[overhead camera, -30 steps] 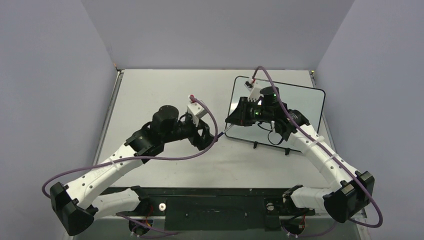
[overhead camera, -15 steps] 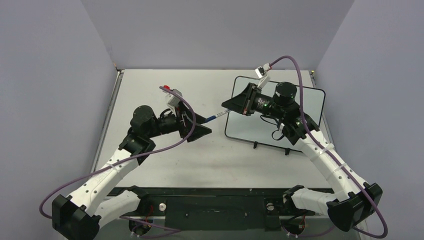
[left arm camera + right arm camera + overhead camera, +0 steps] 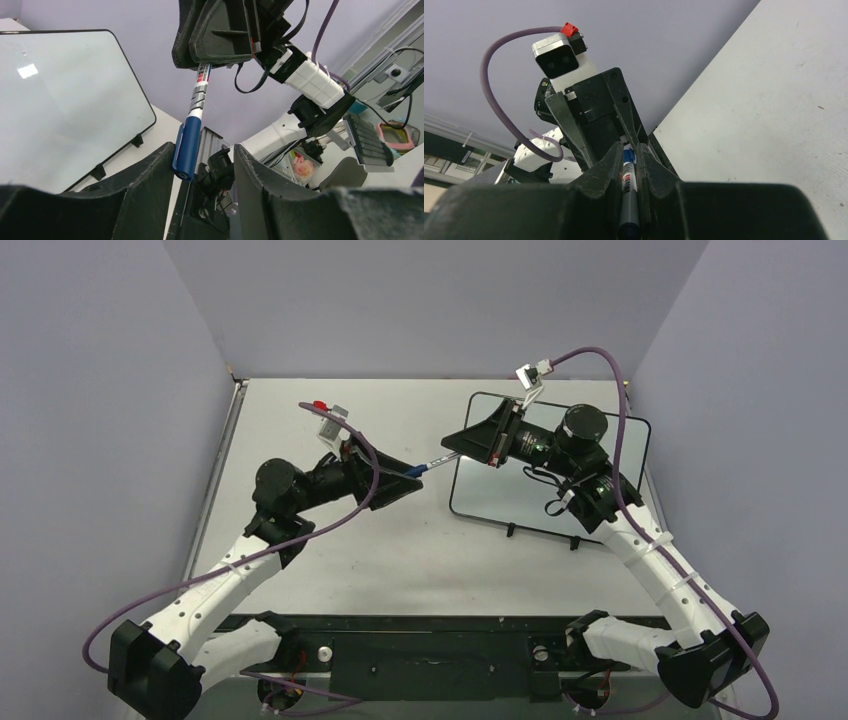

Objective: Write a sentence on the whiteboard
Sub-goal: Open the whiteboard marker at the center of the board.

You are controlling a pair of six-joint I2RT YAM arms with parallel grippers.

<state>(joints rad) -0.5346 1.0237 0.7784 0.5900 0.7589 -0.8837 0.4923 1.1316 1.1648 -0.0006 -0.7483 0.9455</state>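
The whiteboard (image 3: 480,495) lies on the table at the right, white with a thin black frame, and shows blank in the left wrist view (image 3: 60,100). The sentence is not in view. My right gripper (image 3: 448,448) hangs over the board's left edge, shut on the grey barrel of a marker (image 3: 628,186). The marker (image 3: 428,466) points left, its blue cap (image 3: 191,142) reaching between my left gripper's (image 3: 202,150) jaws. The cap rests against the left finger (image 3: 145,190), with a gap to the other finger. In the top view my left gripper (image 3: 410,478) meets the cap end.
The grey table (image 3: 330,420) is walled by purple panels at the back and sides. Small black feet (image 3: 512,530) stick out of the board's near edge. A black rail (image 3: 430,640) with both arm bases runs along the near edge.
The right arm lifted and turned the marker to point left. The left arm swung up to meet it, and its jaws have narrowed around the cap.
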